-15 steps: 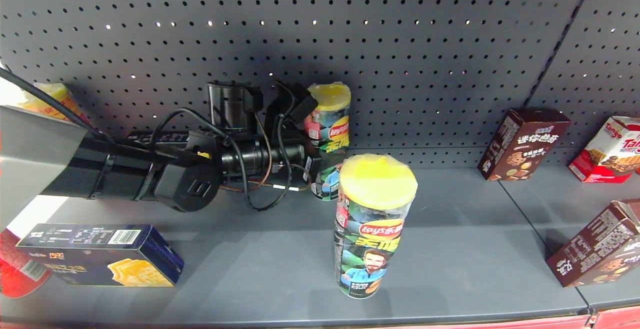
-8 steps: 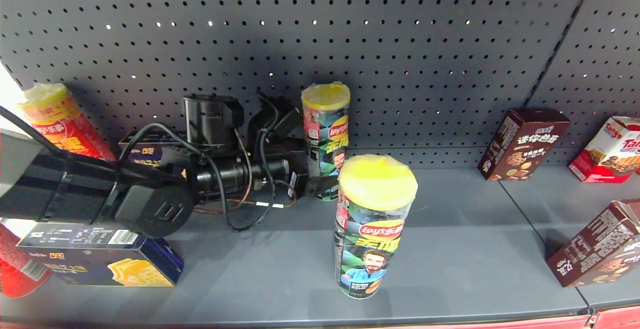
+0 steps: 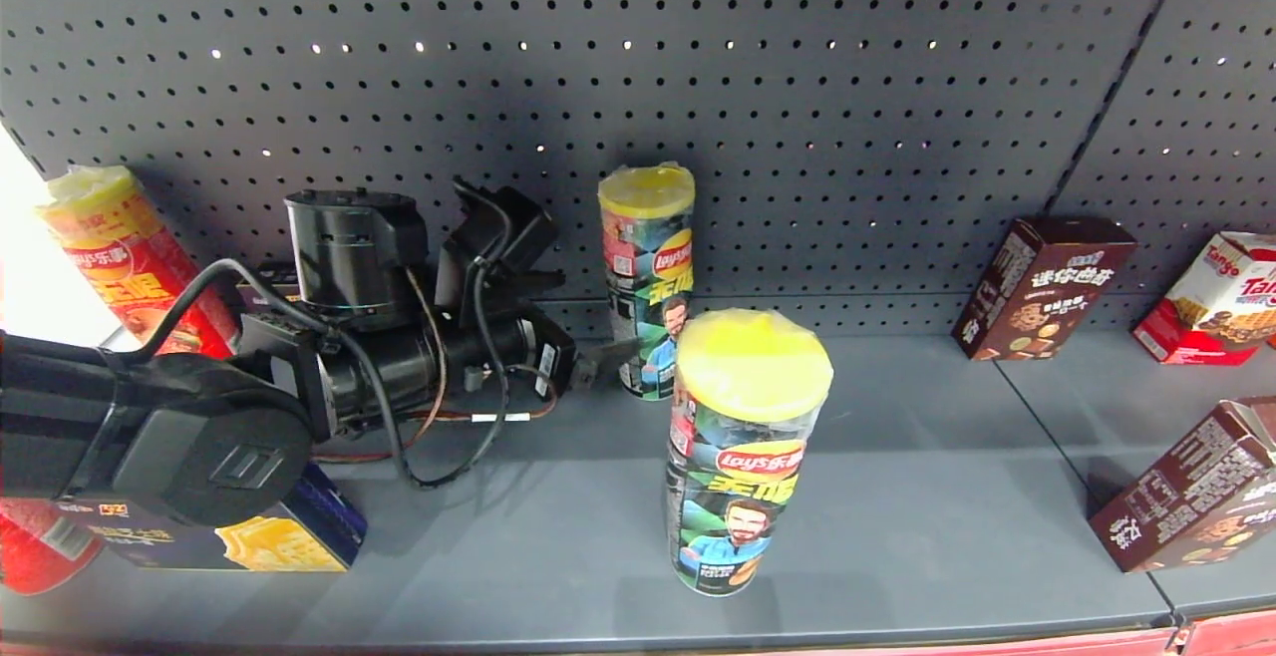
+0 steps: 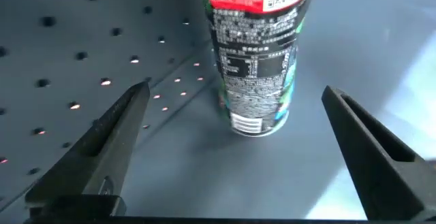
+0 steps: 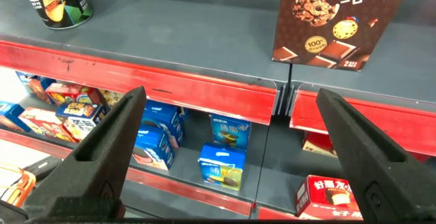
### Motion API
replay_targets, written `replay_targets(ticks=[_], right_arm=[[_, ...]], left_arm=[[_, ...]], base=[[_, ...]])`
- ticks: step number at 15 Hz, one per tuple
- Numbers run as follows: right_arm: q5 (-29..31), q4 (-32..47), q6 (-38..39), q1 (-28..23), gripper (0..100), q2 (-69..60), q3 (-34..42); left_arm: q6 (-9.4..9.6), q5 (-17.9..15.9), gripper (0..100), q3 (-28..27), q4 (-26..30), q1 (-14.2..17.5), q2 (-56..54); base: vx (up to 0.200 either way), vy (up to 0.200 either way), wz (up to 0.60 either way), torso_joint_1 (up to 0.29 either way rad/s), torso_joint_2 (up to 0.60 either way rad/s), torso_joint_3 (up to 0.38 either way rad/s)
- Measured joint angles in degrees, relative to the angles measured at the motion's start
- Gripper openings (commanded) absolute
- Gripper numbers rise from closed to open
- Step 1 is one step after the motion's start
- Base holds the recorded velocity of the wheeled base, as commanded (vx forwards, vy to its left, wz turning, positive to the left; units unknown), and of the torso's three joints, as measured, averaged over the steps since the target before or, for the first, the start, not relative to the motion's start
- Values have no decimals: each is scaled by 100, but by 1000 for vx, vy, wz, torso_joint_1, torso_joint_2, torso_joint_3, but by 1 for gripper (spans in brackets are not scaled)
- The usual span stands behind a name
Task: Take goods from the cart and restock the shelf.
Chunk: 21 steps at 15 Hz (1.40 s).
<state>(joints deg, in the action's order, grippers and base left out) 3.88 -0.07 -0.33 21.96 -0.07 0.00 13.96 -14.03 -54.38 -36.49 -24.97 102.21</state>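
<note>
Head view: grey shelf (image 3: 927, 496) with a pegboard back. The rear chip can (image 3: 648, 277) stands upright by the pegboard and the front chip can (image 3: 743, 452) stands upright near the shelf edge. Both have yellow lids on, so their contents are hidden. The left gripper (image 3: 603, 352) is low on the shelf just beside the rear can, not touching it. A red chip can (image 3: 125, 252) leans at the far left and a blue cracker box (image 3: 284, 541) lies flat. Brown cookie boxes (image 3: 1042, 287) (image 3: 1186, 501) and a red-white wafer box (image 3: 1216, 297) are on the right, all closed.

Left wrist view: the left gripper (image 4: 235, 93) is spread wide and holds nothing. The rear chip can (image 4: 255, 54) stands just beyond the fingertips, clear of both.

Right wrist view: the right gripper (image 5: 231, 96) is wide and holds nothing. It hangs off the shelf's red front edge (image 5: 170, 74). The front chip can's (image 5: 58, 3) base and a brown cookie box (image 5: 337, 20) are on the shelf. Blue boxes (image 5: 221, 163) sit on a lower shelf.
</note>
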Motion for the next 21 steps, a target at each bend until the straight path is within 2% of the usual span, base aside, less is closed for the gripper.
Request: replay_targets(ticks=[3, 8, 21], right_arm=[[0, 0, 1, 0, 100, 0, 0], [-2, 0, 0, 0, 100, 0, 0], [0, 0, 0, 0, 100, 0, 0]], left_arm=[[-113, 492, 100, -143, 4, 0, 35], [-148, 857, 100, -333, 4, 0, 182], [-118, 1251, 100, -204, -51, 223, 204]], base=[[0, 0, 0, 0, 0, 0], [0, 0, 0, 0, 0, 0], [0, 0, 0, 0, 0, 0]])
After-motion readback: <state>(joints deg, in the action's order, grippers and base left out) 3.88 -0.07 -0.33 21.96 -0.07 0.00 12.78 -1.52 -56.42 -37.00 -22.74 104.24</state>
